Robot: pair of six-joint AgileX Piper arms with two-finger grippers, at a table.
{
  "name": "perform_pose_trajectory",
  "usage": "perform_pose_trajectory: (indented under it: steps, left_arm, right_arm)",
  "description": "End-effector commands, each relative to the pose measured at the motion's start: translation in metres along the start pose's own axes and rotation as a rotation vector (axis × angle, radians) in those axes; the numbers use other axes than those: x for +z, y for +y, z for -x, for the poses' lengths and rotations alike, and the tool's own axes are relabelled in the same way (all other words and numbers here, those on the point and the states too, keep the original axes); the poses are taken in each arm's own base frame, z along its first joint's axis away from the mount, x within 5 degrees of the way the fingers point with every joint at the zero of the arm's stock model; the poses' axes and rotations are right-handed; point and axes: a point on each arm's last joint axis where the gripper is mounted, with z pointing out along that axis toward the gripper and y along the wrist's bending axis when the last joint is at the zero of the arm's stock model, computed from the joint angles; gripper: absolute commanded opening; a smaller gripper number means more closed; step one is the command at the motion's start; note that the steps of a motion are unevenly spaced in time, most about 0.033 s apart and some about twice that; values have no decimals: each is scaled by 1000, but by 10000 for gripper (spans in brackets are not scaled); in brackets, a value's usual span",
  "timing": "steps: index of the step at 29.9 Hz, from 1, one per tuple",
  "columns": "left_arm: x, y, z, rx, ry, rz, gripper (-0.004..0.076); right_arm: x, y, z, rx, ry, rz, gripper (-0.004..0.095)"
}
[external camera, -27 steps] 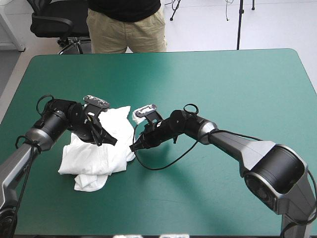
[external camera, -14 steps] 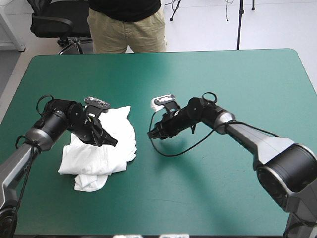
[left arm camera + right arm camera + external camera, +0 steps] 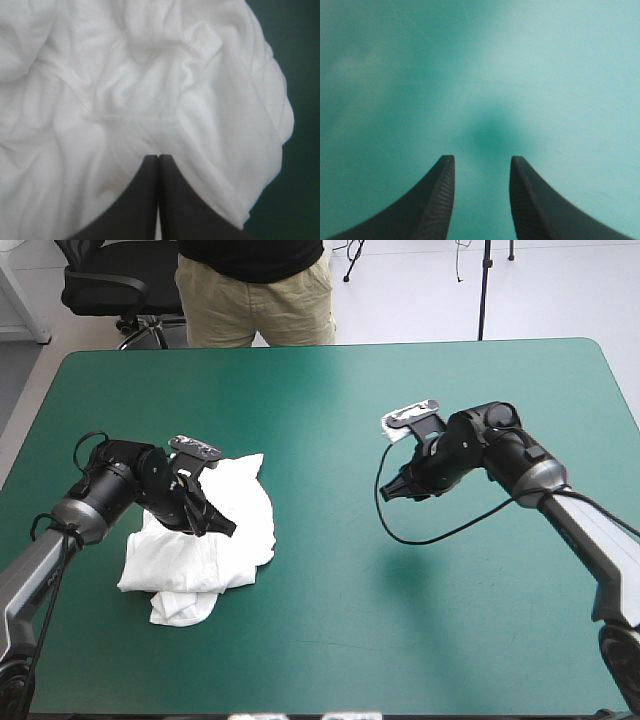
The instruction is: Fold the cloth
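The T-shirt (image 3: 200, 545) lies as a crumpled white heap under and ahead of my left gripper (image 3: 158, 158). A stitched hem and a small turned-over flap are bunched just beyond my tips, and the rest billows out to either side of them. No edge or sleeve is laid out flat, so I judge the folding is hardly begun.

The risk I see is that I have only one hand over the cloth. If I lift or drag from a single pinch, the heap will likely come up as a bundle, with layers twisted together rather than opening. I also cannot tell how many layers I would catch. A thick wad could slip free, and a thin one could pull out from under the rest.

My left fingers (image 3: 142, 200) are pressed together into one point, with creases running in toward the tip. I take them to be closed on nothing.

My right gripper (image 3: 481, 162) is well apart from the shirt, over the bare teal-green cover (image 3: 400, 630). Its fingers stand apart with a clear gap between them. They hold nothing, and only the cover shows between and ahead of them.
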Motion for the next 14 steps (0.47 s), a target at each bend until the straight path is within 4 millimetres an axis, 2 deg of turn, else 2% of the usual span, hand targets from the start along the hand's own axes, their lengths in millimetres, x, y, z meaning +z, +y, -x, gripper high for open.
perform_pose_trajectory:
  steps: [1,4,8,10,14]
  left_arm:
    - [-19,-3,4,-9,-70,4,-18]
    - [-19,-1,3,-78,-64,21,-16]
    - [-19,3,0,-103,-34,60,9]
    - [-19,3,0,-106,-27,60,76]
    - [-19,2,-1,-109,-20,53,286]
  right_arm:
    - [-48,-21,-11,31,-53,-123,353]
    - [-74,-39,-27,77,-61,-205,353]
    - [-115,-53,-52,161,-82,-255,352]
    - [-137,-57,-65,196,-122,-284,352]
    - [-171,-56,-88,239,-179,-335,353]
